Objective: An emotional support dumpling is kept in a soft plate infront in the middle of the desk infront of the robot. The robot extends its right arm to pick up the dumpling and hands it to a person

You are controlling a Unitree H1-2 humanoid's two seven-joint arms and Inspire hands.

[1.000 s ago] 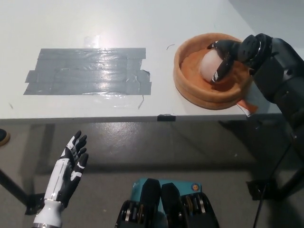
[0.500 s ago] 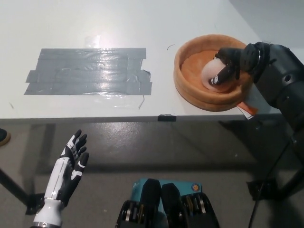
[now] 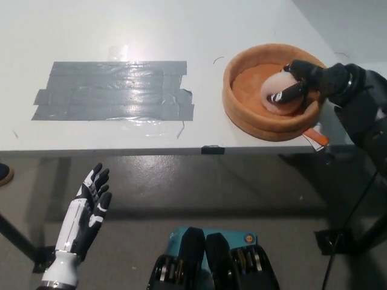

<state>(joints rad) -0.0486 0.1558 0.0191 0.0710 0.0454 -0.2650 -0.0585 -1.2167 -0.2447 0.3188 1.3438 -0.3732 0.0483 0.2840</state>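
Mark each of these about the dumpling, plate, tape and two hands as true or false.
1. The dumpling lies in the plate. True.
2. The right hand hangs below the desk. False: it wraps the dumpling inside the plate.
3. The left hand is open, below the desk edge. True.
4. The tape lies right of the plate. False: it is on its left.
5. The plate is blue. False: it is orange.
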